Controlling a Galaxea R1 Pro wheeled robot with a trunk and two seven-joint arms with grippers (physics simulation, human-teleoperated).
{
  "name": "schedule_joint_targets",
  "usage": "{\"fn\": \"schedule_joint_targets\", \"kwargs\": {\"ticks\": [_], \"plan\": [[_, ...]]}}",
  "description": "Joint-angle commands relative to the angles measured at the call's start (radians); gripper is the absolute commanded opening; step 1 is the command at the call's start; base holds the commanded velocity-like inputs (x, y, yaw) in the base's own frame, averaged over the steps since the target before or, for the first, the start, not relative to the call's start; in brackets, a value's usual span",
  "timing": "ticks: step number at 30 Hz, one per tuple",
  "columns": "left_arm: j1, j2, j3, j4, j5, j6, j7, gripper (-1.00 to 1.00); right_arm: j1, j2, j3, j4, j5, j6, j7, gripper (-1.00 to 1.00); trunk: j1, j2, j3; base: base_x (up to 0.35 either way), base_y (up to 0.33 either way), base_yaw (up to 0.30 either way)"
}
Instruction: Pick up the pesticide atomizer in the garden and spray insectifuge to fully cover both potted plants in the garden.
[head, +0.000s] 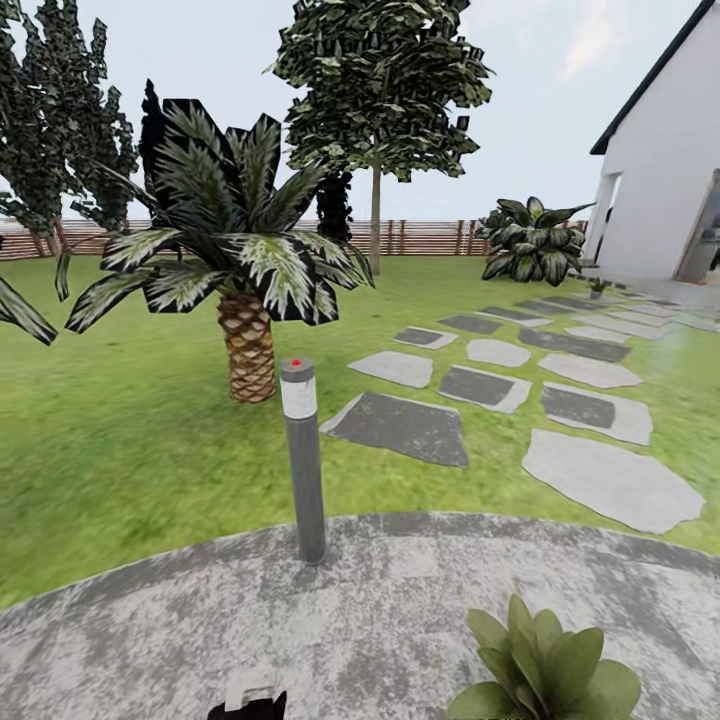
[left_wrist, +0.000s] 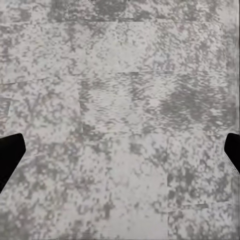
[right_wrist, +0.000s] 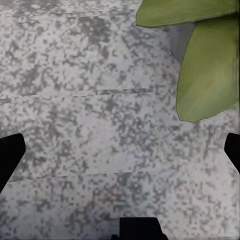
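Observation:
The pesticide atomizer is out of view. One potted plant (head: 545, 670), a low rosette of pointed green leaves, sits on the grey stone patio (head: 350, 620) at the head view's lower right. Its leaves (right_wrist: 210, 70) also reach into the right wrist view. My right gripper (right_wrist: 120, 155) hangs open over bare paving close beside those leaves, its dark fingertips (right_wrist: 10, 155) spread far apart. My left gripper (left_wrist: 120, 155) is open too, above plain paving (left_wrist: 120, 100), with nothing between its fingers.
A grey bollard lamp (head: 303, 460) stands at the patio's far edge, straight ahead. Behind it grow a striped-leaf palm (head: 245, 270) and a tree (head: 378, 90). Stepping stones (head: 610, 480) cross the lawn toward a white house (head: 660, 170). A wooden fence (head: 420, 238) closes the back.

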Motion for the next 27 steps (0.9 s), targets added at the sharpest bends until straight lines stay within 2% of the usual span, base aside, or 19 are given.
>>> {"fn": "schedule_joint_targets", "kwargs": {"ticks": [1, 22, 27], "plan": [[0.0, 0.0, -0.001, 0.0, 0.01, 0.0, 0.0, 1.0, 0.0, 0.0, -0.001, 0.0, -0.001, 0.0, 0.001, 1.0, 0.0, 0.0, -0.001, 0.023, 0.005, -0.269], [0.0, 0.0, -0.001, 0.0, 0.01, 0.0, 0.0, 1.0, 0.0, 0.0, -0.001, 0.0, -0.001, 0.0, 0.001, 1.0, 0.0, 0.0, -0.001, 0.002, 0.024, -0.268], [0.0, 0.0, -0.001, 0.0, 0.01, 0.0, 0.0, 1.0, -0.001, 0.0, -0.001, 0.0, -0.001, 0.0, -0.003, 1.0, 0.0, 0.0, -0.001, 0.0, 0.186, -0.069]]}}
